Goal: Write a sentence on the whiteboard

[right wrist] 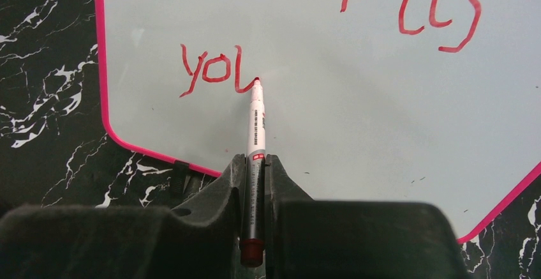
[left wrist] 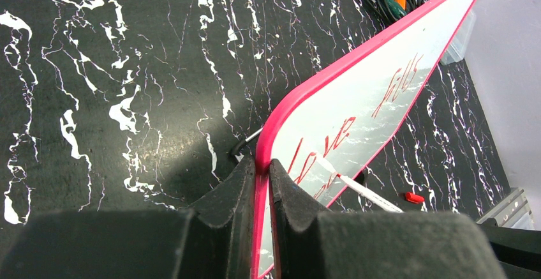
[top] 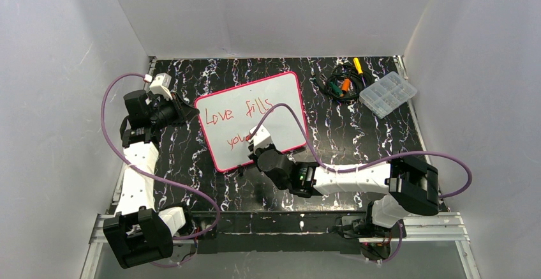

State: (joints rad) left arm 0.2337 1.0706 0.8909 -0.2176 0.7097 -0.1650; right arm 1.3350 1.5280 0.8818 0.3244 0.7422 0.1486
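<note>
The whiteboard [top: 281,90] with a pink-red rim stands at a slant on the black marbled table. The sentence [top: 245,112] reads "Love fills" in red on the top line, with "you" [right wrist: 214,68] started below. My left gripper [top: 191,108] is shut on the board's left rim [left wrist: 263,170]. My right gripper [top: 253,156] sits at the board's near edge and is shut on a white red-ink marker [right wrist: 256,122]. The marker's tip touches the board [right wrist: 357,119] at the end of the "u". The marker also shows in the left wrist view [left wrist: 367,193].
A clear plastic compartment box [top: 387,94] stands at the back right. Beside it is a tangle of cables and tools [top: 341,84], with a yellow-handled screwdriver [top: 358,66]. A red marker cap [left wrist: 413,197] lies on the table past the board's near edge. Grey walls close in three sides.
</note>
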